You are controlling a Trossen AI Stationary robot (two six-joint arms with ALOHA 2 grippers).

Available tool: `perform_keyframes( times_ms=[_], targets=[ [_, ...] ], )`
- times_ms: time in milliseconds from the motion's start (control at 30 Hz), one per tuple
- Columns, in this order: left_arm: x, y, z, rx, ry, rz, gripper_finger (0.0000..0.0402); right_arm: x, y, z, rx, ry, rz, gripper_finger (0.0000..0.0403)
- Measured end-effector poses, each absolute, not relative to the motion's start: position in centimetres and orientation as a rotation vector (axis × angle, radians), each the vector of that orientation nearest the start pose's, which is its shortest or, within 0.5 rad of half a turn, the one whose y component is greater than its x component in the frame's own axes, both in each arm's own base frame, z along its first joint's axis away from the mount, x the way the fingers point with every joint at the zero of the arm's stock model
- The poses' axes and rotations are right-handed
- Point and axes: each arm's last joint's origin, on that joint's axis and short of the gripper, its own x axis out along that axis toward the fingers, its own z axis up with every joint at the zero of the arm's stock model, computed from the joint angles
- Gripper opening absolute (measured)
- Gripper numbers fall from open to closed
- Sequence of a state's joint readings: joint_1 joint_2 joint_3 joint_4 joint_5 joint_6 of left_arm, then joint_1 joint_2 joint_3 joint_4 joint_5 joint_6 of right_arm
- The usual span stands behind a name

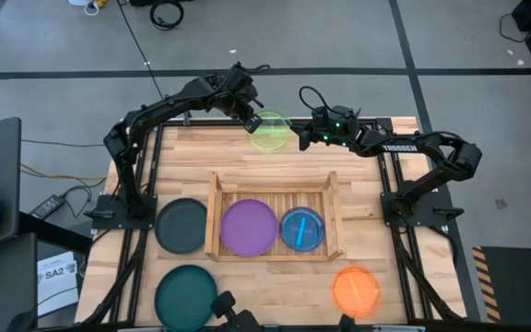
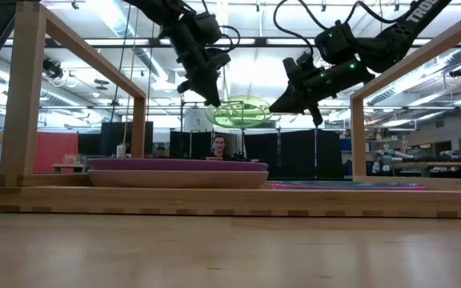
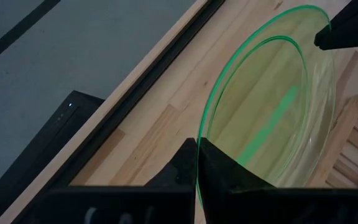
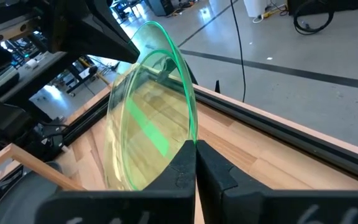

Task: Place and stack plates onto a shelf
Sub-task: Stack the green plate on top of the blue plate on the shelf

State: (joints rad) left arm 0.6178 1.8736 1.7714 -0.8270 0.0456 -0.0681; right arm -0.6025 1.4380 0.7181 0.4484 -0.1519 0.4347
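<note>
Plates wait along the near edge of the table [image 1: 192,152]: a teal plate [image 1: 185,293] at the left, an orange plate [image 1: 355,290] toward the right corner, both flat and within easy reach. A dark grey plate [image 1: 181,225] lies just outside the left wall of the shelf [image 1: 273,185], which sits mid-table holding a purple plate [image 1: 249,226] on its left half and a smaller blue plate [image 1: 301,229] on its right, side by side. Beyond the shelf, over the far edge, a lime green plate [image 1: 269,131] hangs in the air between the arms. The left gripper [image 1: 253,121] is pinched shut on one rim and the right gripper [image 1: 300,137] on the opposite rim, likely a handover so the plate can be carried to the shelf.
</note>
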Motion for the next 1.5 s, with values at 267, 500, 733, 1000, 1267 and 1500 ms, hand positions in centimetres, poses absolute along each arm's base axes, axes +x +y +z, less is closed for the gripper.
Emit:
perform_keyframes(
  times_ms=[267, 500, 733, 1000, 1267, 1500],
  targets=[
    [33.2, 23.4, 31.3, -0.368, 0.872, 0.560, 0.0033, 25.1, -16.8, 22.3, 0.524, 0.150, -0.501, 0.0005],
    [33.3, 23.5, 31.4, -0.363, 0.858, 0.560, 0.0064, 25.1, -16.8, 22.3, 0.524, 0.149, -0.503, 0.0004],
    [33.3, 23.5, 31.4, -0.360, 0.858, 0.561, 0.0126, 25.0, -17.0, 22.3, 0.500, 0.149, -0.537, 0.0004],
    [33.3, 23.5, 31.4, -0.360, 0.858, 0.561, 0.0174, 23.8, -18.5, 22.4, 0.496, 0.131, -0.613, 0.0003],
    [33.3, 23.5, 31.4, -0.362, 0.860, 0.562, 0.0176, 21.8, -20.9, 22.4, 0.505, 0.105, -0.716, 0.0003],
    [32.6, 22.7, 30.7, -0.386, 0.988, 0.535, 0.0176, 20.2, -22.3, 22.5, 0.542, 0.087, -0.691, 0.0003]
  ],
)
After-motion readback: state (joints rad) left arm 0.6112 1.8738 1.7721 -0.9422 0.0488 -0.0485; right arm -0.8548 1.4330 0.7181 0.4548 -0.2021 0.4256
